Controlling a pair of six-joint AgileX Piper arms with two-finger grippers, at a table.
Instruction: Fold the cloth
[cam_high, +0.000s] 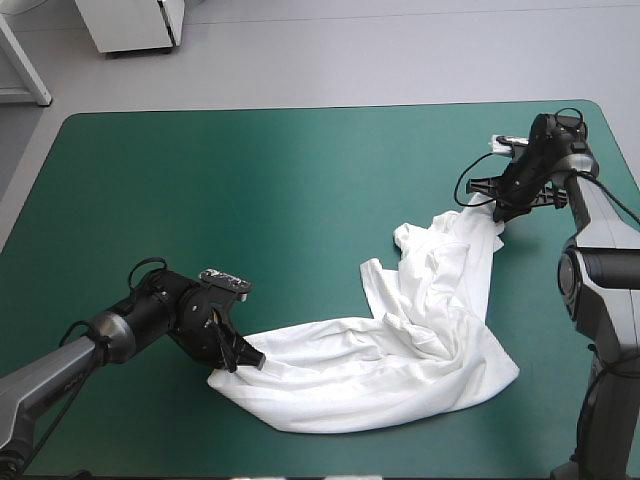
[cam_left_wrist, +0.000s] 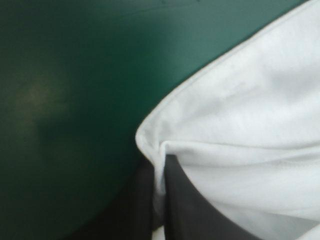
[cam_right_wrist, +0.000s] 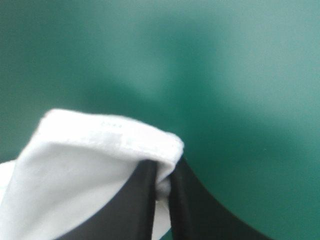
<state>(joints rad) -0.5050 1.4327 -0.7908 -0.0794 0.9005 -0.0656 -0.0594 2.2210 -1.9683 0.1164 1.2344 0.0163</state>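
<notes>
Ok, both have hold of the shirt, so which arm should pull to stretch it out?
Probably the left. The left gripper, shut on the T-shirt, has wide teal-green cover beside it; the right gripper sits near the cover's far right corner.

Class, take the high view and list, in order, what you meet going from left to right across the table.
The left pincer, shut on a near corner → the T-shirt, a crumpled white strip lying on the teal-green cover → the right pincer, shut on the far end.
</notes>
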